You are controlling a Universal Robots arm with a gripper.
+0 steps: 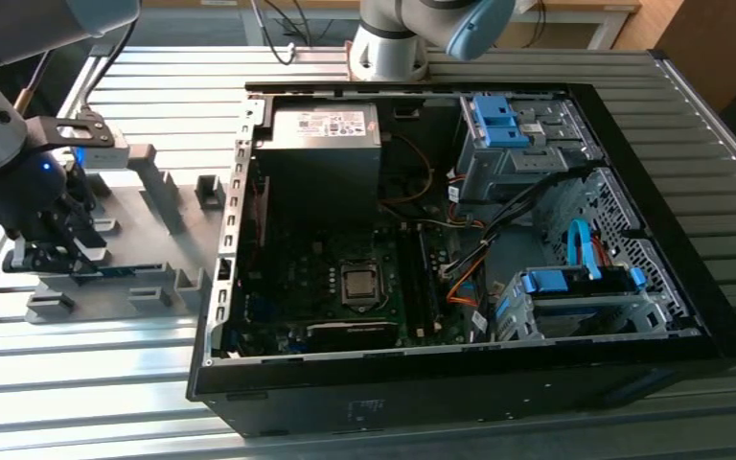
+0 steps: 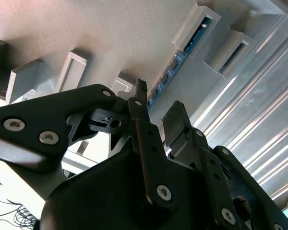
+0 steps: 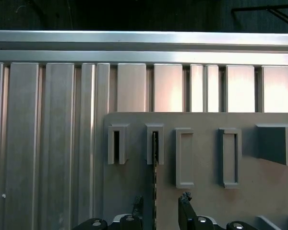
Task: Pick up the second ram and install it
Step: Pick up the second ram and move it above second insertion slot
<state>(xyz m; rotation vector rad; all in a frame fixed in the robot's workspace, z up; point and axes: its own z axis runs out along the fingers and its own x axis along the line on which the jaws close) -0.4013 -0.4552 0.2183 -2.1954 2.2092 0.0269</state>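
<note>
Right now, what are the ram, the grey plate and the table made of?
Ram: a circuit board, probably fibreglass; thin, flat and blue-green, with dark chips.
Plate: maybe plastic or painted metal; dull, even grey with no shine.
Table: looks like bare aluminium; ribbed, with bright streaks of reflected light.

You have the fixture at the exterior view's left, the ram standing in one slot under the gripper, and the case at centre-right.
</note>
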